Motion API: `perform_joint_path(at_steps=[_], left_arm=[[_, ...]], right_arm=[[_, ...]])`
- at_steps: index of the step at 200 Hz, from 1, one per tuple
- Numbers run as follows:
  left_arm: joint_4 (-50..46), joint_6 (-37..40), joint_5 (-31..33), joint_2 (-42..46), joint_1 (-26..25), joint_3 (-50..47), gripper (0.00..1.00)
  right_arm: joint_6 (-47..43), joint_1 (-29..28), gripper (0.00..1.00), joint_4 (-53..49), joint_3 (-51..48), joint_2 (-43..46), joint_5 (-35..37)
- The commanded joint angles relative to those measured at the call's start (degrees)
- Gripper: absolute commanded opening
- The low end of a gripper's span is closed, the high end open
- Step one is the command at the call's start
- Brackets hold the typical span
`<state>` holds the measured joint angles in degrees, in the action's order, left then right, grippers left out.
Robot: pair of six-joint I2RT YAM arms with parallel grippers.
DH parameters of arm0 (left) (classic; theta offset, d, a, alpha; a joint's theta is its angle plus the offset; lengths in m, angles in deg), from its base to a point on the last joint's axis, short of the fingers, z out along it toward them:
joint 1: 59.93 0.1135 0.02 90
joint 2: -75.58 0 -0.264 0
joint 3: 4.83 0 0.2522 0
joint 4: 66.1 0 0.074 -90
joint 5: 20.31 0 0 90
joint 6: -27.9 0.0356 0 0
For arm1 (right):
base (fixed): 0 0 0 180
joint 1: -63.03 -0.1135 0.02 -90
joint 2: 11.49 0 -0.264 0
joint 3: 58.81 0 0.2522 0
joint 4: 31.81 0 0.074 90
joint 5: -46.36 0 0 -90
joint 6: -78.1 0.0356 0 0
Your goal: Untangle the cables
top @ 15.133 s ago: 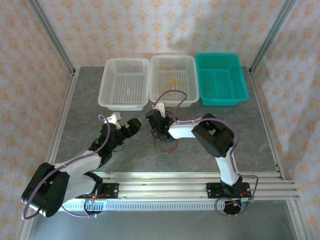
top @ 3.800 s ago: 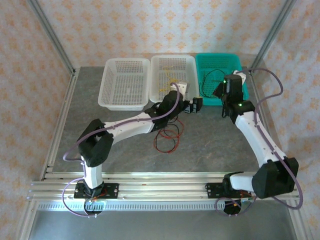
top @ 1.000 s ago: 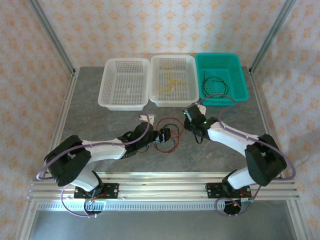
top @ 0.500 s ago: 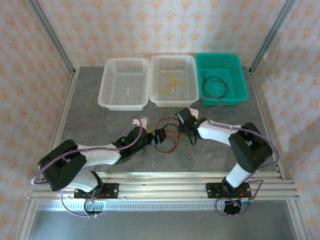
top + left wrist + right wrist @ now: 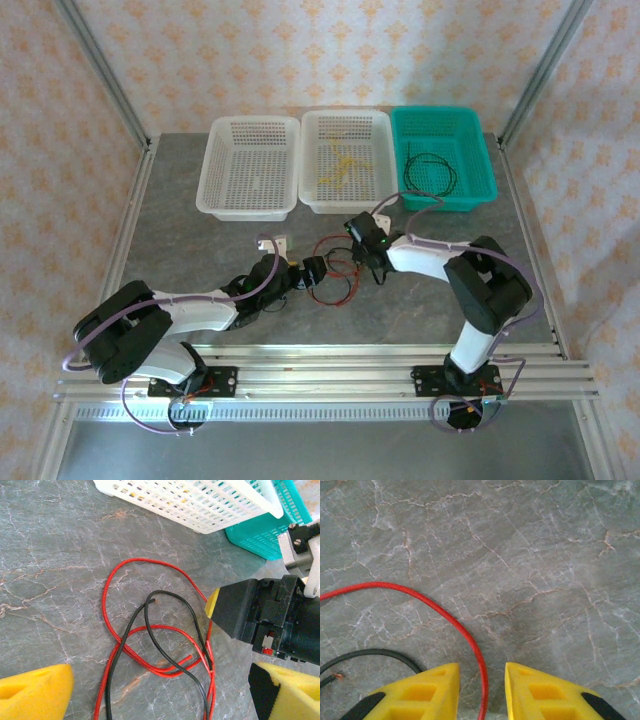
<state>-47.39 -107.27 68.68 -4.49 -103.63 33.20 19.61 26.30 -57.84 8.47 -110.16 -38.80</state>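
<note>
Centrally, cables [image 5: 335, 270] on marble tbl [image 5: 180, 230]; floral walls [image 5: 300, 50].

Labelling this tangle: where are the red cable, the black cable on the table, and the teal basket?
red cable [image 5: 380, 584], right wrist view, top of arc.
black cable [image 5: 375, 651], right wrist view, its bend.
teal basket [image 5: 435, 109], top external view, far rim.

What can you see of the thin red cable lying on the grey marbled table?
The thin red cable is a glossy, flexible wire lying in loose overlapping loops flat on the grey marbled table, on the near side of the middle white mesh basket. A thin black cable crosses it. One strand runs between the open yellow fingers of the right gripper, not pinched.
</note>
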Motion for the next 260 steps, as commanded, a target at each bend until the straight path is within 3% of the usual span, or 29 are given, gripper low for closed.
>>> perform_joint_path(at_steps=[1,110,165,205,260], left_arm=[[2.2,-0.4,0.7,1.1,0.5,-0.4,0.91],[1.5,0.4,0.5,0.4,0.5,0.2,0.91],[1.0,1.2,-0.2,-0.3,0.5,1.2,0.91],[-3.5,5.4,2.0,1.5,1.0,3.7,0.92],[-9.3,11.2,2.2,3.3,3.4,8.5,0.92]], right_arm=[[-0.1,-0.4,0.29,-0.2,2.0,-1.4,2.9],[1.6,-0.4,0.25,-0.2,2.1,-4.8,3.4],[2.6,-0.4,0.11,0.0,0.7,-4.2,3.0],[2.5,-0.4,0.00,-0.1,-1.2,2.0,6.8],[-8.2,-0.4,0.00,3.6,-6.2,17.3,11.8]])
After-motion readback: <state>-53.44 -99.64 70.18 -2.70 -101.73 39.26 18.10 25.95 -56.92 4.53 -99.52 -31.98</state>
